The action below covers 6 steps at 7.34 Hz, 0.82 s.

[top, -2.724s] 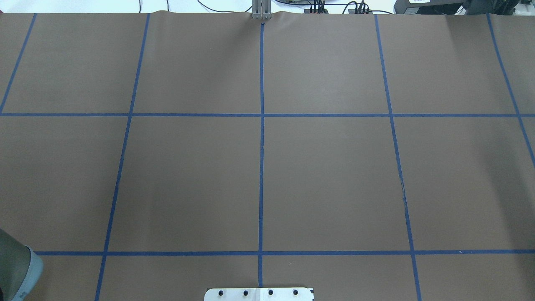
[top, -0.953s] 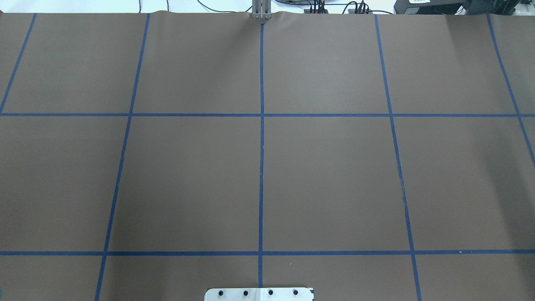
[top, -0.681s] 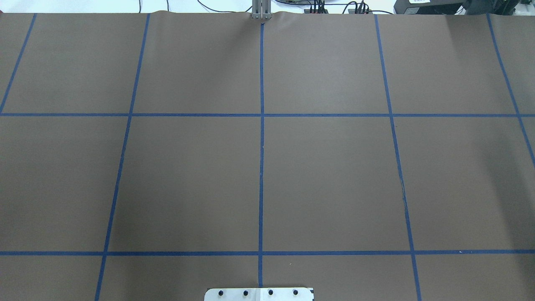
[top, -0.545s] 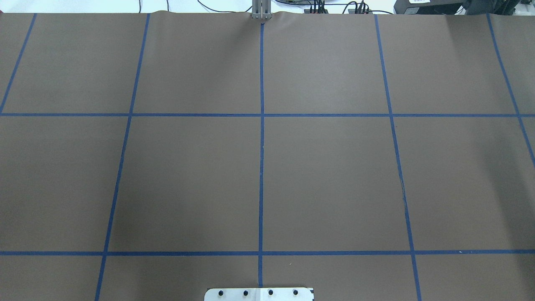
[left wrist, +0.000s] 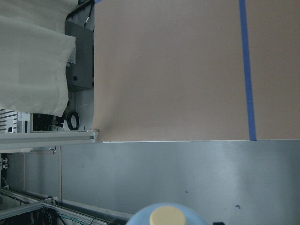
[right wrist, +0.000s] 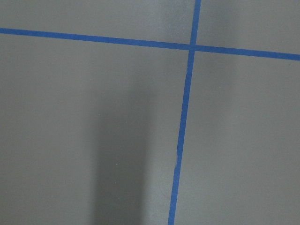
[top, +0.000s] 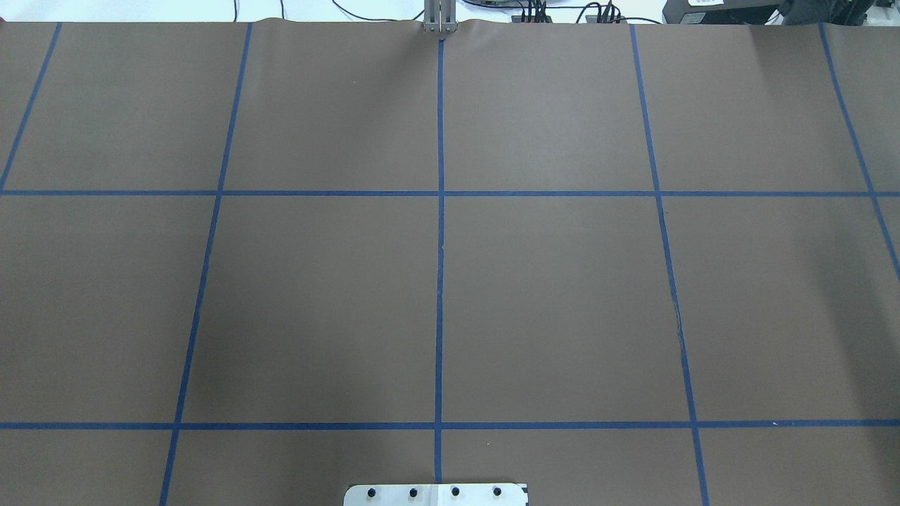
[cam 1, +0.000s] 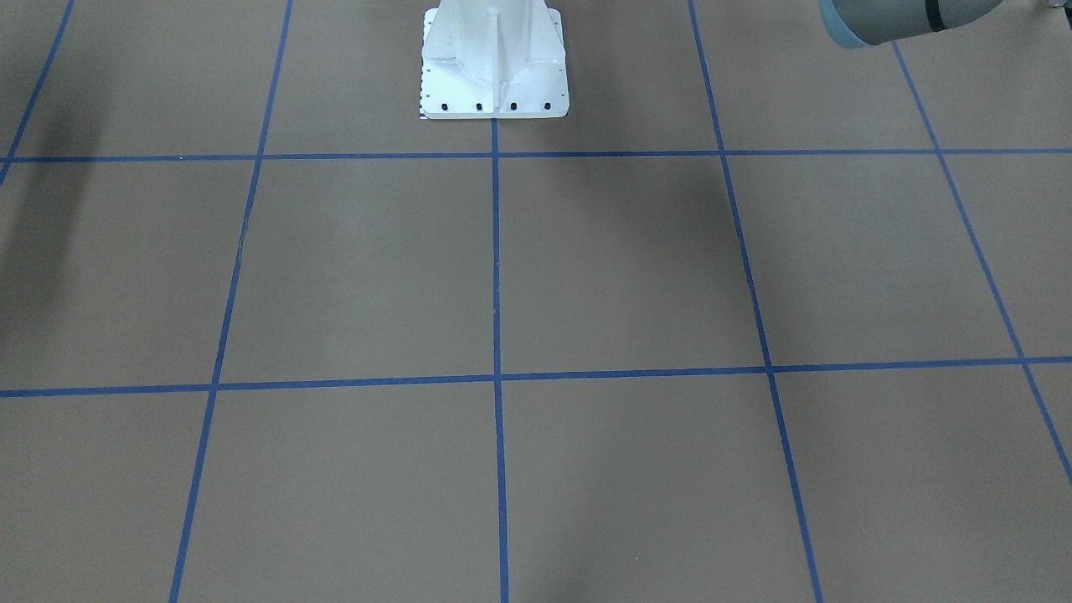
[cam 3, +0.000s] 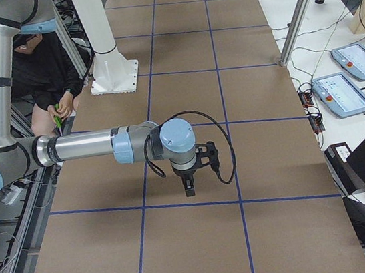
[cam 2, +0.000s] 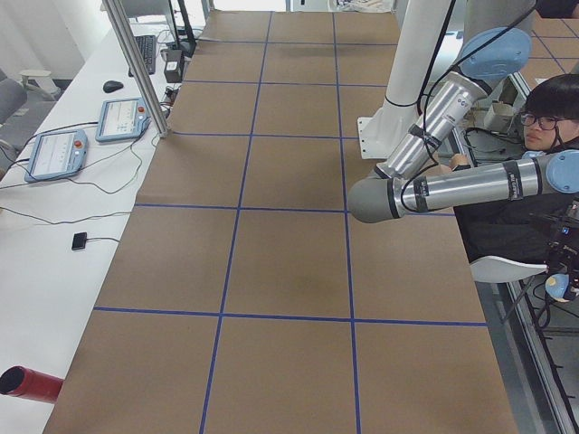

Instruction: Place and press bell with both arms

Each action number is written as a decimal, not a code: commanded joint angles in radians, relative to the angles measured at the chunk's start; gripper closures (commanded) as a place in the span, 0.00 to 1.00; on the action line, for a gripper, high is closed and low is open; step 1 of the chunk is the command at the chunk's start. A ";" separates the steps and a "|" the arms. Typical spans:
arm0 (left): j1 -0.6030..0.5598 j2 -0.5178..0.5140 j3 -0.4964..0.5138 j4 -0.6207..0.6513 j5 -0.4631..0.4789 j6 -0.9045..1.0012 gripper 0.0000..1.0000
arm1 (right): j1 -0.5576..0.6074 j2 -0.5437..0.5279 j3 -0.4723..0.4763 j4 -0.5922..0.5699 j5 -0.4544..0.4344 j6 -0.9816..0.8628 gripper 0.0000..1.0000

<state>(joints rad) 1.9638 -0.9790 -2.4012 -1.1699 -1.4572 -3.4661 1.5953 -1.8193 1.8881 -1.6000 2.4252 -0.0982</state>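
The bell [left wrist: 168,216], a light-blue dome with a cream button, shows at the bottom edge of the left wrist view, over a grey surface beyond the brown paper's edge. In the exterior left view the bell [cam 2: 555,287] hangs under my left gripper [cam 2: 564,267], off the table's robot side; that gripper is closed on it. My right gripper [cam 3: 188,184] points straight down a little above the brown table [cam 3: 245,101], near a blue line, and it is open. Neither wrist view shows any fingers.
The white pedestal [cam 1: 494,67] stands at the table's robot side. A person [cam 2: 534,190] sits beside it behind the left arm's forearm [cam 2: 452,188]. Teach pendants [cam 2: 59,149], a metal post [cam 2: 136,63] and a red cylinder [cam 2: 27,384] lie along the far side.
The left arm's grey elbow, seen at the overhead view's bottom-left corner 2.7 s ago, has gone out of that view. Nothing else differs.
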 commanded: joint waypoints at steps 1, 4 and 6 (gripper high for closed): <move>-0.011 -0.062 -0.001 0.048 0.012 0.204 1.00 | 0.000 0.000 0.000 0.000 0.000 0.000 0.00; -0.037 -0.092 -0.003 0.070 0.017 0.431 1.00 | 0.000 0.002 0.003 0.000 0.000 -0.002 0.00; -0.037 -0.141 0.004 0.107 0.026 0.479 1.00 | 0.002 0.000 0.006 0.000 0.000 -0.002 0.00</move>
<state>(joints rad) 1.9296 -1.0894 -2.4016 -1.0863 -1.4344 -3.0267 1.5962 -1.8187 1.8933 -1.5999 2.4259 -0.0990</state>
